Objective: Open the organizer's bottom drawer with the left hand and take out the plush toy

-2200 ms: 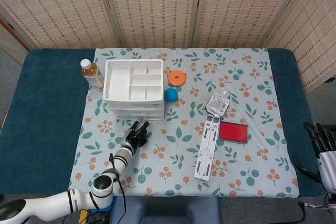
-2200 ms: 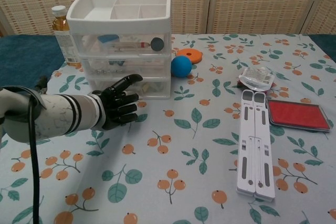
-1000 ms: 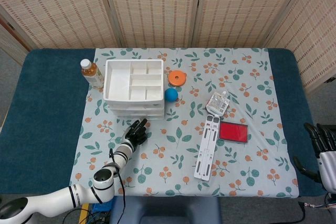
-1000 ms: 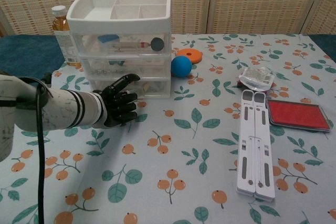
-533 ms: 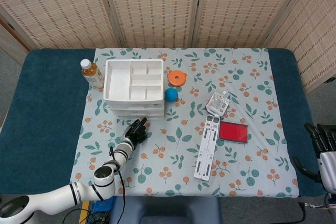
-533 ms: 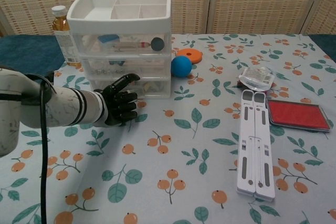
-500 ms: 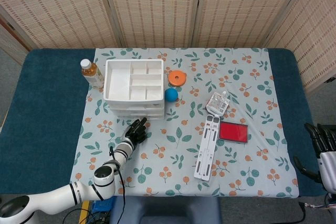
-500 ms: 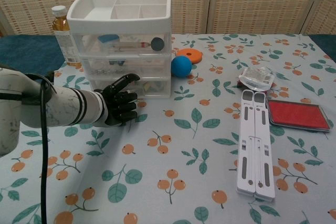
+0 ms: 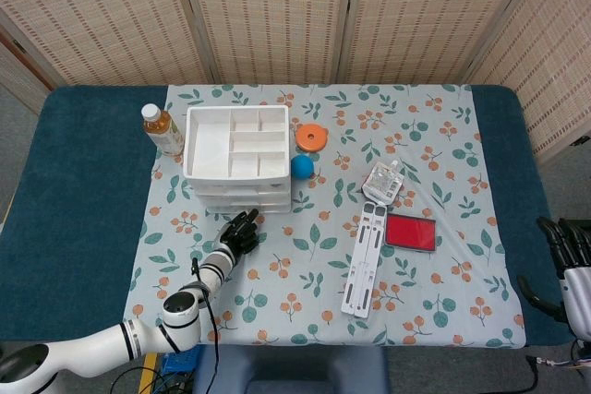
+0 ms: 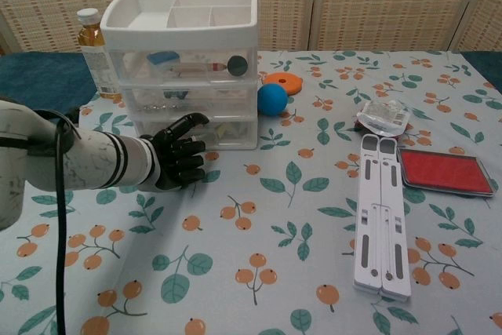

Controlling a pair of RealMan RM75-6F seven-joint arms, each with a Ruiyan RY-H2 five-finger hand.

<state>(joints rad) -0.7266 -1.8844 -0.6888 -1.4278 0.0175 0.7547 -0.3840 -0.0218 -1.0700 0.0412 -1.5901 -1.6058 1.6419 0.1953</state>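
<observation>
The white organizer (image 10: 180, 52) (image 9: 236, 149) stands at the back left, with an open tray on top and three clear-fronted drawers. Its bottom drawer (image 10: 216, 132) is closed; pale items show through the front, and I cannot make out the plush toy. My left hand (image 10: 179, 158) (image 9: 238, 234) hovers low over the cloth right in front of that drawer, fingers spread and pointing at it, its uppermost fingertip at the drawer front. It holds the drawer's handle. My right hand (image 9: 565, 251) hangs off the table's right edge, fingers apart and empty.
A tea bottle (image 10: 92, 45) stands left of the organizer. A blue ball (image 10: 272, 98) and an orange disc (image 10: 282, 81) lie to its right. Further right are a plastic packet (image 10: 384, 118), a white folding stand (image 10: 380, 209) and a red pad (image 10: 445, 172).
Over two seconds my left hand has crept a little closer to the bottom drawer; in the last half second it barely moves. The drawer stays closed and the right hand is still.
</observation>
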